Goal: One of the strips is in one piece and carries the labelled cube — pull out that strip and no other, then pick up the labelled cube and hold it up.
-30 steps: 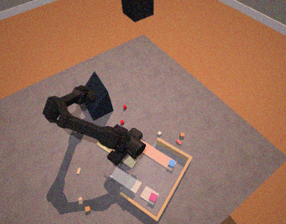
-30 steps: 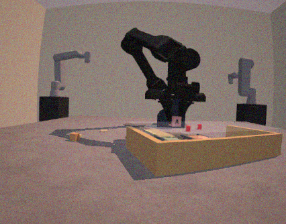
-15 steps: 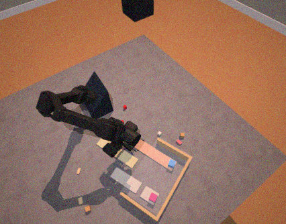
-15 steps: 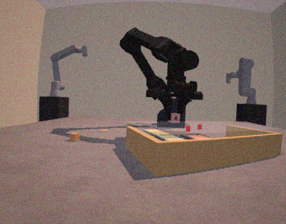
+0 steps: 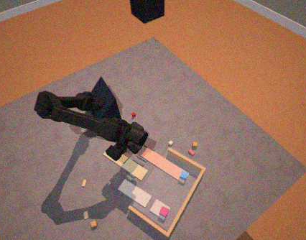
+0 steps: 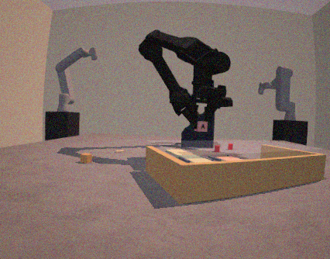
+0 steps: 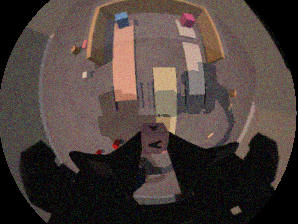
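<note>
My gripper (image 6: pixel 202 126) (image 7: pixel 154 140) is shut on the pink cube marked A (image 6: pixel 202 126) (image 7: pixel 154 136), held up above the floor; the arm hides the cube in the top view. The yellow strip (image 5: pixel 140 172) (image 7: pixel 164 78) lies flat below, stretching towards the arm's base past the other strips' near ends. The salmon strip (image 5: pixel 162 162) (image 7: pixel 124 65) is in one piece, with a blue cube (image 5: pixel 184 174) (image 7: pixel 122 20) at its far end. The pale strip (image 5: pixel 141 196) (image 7: pixel 191 54) is parted by a gap from a short pale piece (image 5: pixel 156 205) (image 7: pixel 187 31), which bears a magenta cube (image 5: pixel 164 210) (image 7: pixel 188 20).
A wooden wall (image 5: pixel 185 202) (image 6: pixel 245 176) (image 7: pixel 150 8) encloses the strips' far ends on three sides, open towards the arm. Outside lie an orange block (image 5: pixel 93 224) (image 6: pixel 86 158), a white block (image 5: pixel 170 143) (image 7: pixel 84 75) and a red object (image 5: pixel 133 115) near the base.
</note>
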